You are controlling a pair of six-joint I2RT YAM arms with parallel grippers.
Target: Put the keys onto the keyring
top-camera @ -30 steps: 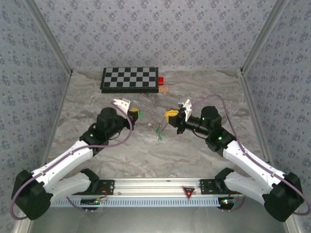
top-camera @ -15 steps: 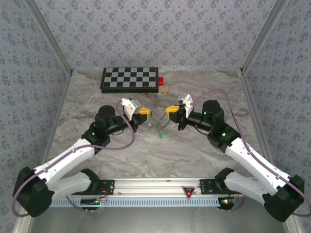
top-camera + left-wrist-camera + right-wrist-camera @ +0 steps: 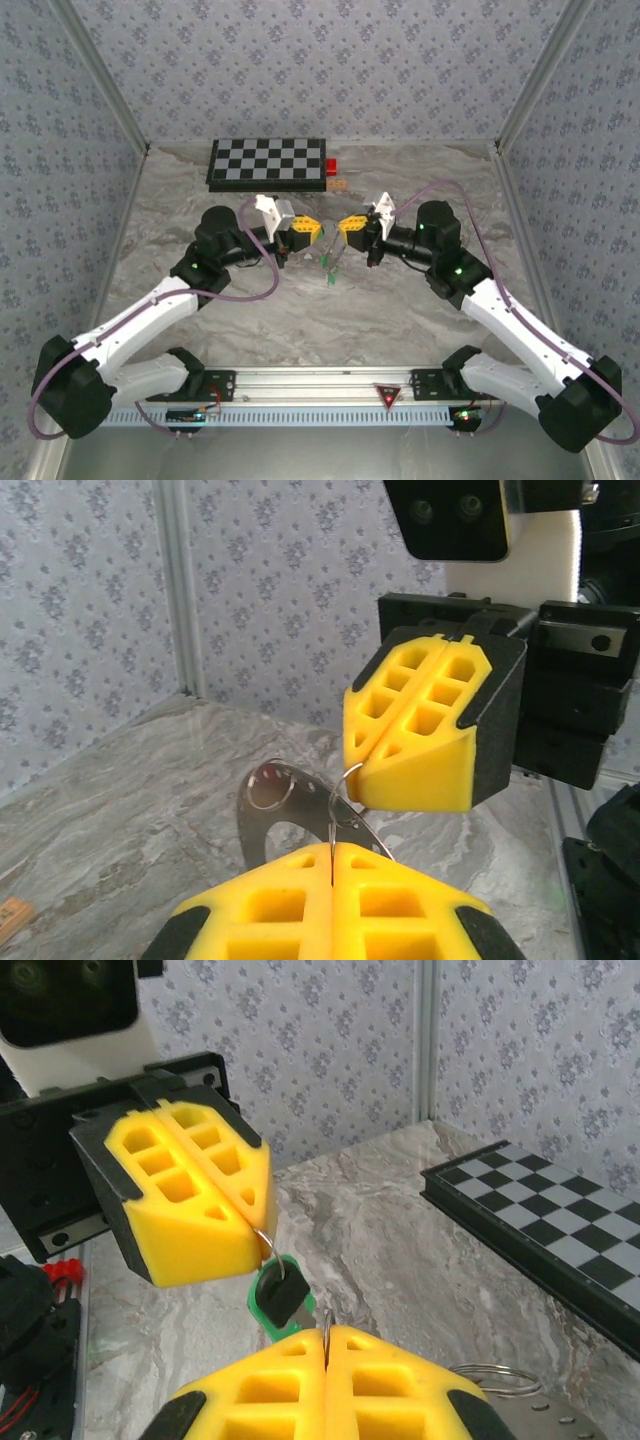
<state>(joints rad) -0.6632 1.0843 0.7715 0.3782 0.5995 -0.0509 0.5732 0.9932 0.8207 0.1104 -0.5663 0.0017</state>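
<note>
Both arms met tip to tip above the marble table (image 3: 400, 310). The left gripper (image 3: 312, 235) had its yellow fingers (image 3: 270, 910) pressed flat together with no gap at the seam. The right gripper (image 3: 343, 230) was likewise fully closed, its fingers (image 3: 400, 1385) meeting along one straight line. In the left wrist view, a thin wire ring stood in the seam of the near fingers and another at the tip of the opposing pair, so each pair appeared to pinch its own. In the right wrist view one wire emerged from the tip of the opposing fingers and a separate ring stood in the seam of the near pair. One key (image 3: 280, 1295), with a green head and a dark part over it, hung from that wire in the gap between the two sets of fingertips. From above, the keys (image 3: 328, 272) dangled just below and between the fingertips, and their number could not be made out. A flat metal tab (image 3: 262, 815) with a small ring through its hole hung just beyond the left fingertips, on the right gripper's side; what held it could not be told. A chessboard (image 3: 268, 163), a red block (image 3: 330, 165) and a tan piece (image 3: 338, 185) lay well beyond both sets of fingers.
</note>
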